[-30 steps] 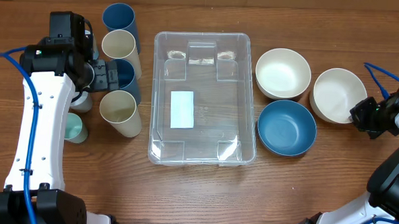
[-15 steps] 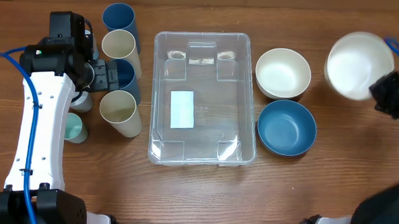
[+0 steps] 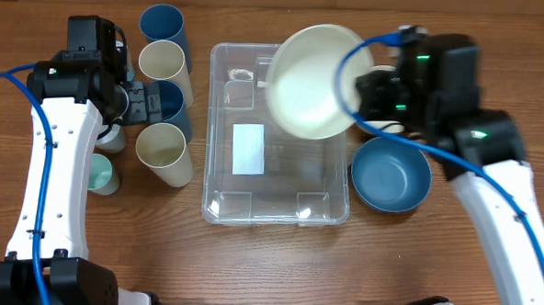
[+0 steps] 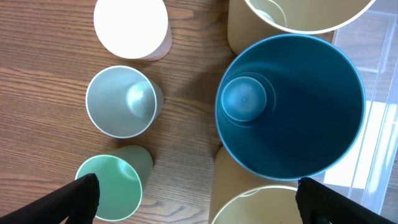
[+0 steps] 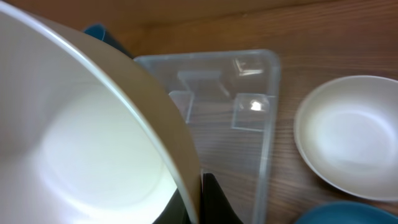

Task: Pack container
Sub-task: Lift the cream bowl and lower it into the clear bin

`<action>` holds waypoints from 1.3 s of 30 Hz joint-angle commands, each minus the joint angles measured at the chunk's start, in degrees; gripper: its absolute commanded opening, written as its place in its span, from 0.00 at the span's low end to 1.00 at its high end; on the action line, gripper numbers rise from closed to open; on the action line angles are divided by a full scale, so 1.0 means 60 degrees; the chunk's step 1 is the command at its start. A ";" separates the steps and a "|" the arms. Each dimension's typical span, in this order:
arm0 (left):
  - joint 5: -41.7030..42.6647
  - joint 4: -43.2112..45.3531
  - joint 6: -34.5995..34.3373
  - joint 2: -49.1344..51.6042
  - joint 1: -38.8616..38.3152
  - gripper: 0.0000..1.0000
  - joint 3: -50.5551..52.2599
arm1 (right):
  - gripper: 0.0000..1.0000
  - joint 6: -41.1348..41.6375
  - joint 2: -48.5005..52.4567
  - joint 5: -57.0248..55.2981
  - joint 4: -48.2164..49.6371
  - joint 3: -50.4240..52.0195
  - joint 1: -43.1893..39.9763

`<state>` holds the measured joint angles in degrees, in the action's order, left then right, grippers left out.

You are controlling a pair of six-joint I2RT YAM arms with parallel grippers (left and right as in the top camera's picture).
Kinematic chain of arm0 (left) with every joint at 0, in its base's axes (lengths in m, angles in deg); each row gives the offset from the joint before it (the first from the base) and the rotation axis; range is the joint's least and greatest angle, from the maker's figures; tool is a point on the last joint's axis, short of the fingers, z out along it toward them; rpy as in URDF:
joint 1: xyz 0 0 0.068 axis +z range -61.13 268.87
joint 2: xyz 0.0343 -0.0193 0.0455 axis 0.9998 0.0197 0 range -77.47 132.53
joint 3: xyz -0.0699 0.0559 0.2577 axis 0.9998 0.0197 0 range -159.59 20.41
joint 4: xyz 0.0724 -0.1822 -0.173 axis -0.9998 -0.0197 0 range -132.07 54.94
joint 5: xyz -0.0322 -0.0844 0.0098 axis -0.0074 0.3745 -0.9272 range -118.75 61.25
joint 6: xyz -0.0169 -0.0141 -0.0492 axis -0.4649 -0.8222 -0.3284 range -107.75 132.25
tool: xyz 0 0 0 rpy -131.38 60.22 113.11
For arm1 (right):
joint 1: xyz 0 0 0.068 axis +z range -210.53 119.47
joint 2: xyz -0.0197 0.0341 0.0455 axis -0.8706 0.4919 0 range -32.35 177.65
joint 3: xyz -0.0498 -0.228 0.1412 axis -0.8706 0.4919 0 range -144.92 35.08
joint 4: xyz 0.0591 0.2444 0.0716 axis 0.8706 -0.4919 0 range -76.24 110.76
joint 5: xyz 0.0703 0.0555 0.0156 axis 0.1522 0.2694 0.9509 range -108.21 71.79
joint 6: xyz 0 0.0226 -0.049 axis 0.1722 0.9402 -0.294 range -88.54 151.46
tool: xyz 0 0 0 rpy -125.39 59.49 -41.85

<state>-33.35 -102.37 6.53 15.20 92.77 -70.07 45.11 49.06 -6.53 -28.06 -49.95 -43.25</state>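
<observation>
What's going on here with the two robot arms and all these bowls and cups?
The right gripper holds a cream bowl by its rim, tilted, above the clear container, where nothing shows packed yet. A second cream bowl and a blue bowl sit on the table to its right. The left gripper hangs open over the cups, holding nothing.

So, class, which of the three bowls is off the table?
The cream bowl in the right end effector, above the container; the second cream bowl and blue bowl sit on the table.
</observation>
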 commanded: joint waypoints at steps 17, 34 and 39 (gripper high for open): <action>-0.0051 0.0040 0.0171 0.0062 0.0036 1.00 -0.0200 | 0.04 -0.0058 0.4991 -0.2470 0.3231 -0.0117 0.1341; -0.0051 0.0040 0.0171 0.0062 0.0036 1.00 -0.0200 | 0.57 -0.0076 0.3712 -0.2135 0.2932 -0.0681 0.1290; -0.0051 0.0044 0.0171 0.0062 0.0036 1.00 -0.0200 | 0.63 -0.0066 0.2055 -0.3759 0.1708 -0.0976 0.1111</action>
<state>-33.35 -102.35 6.53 15.20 92.77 -70.07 44.76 70.90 -21.31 -15.25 -52.58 -35.39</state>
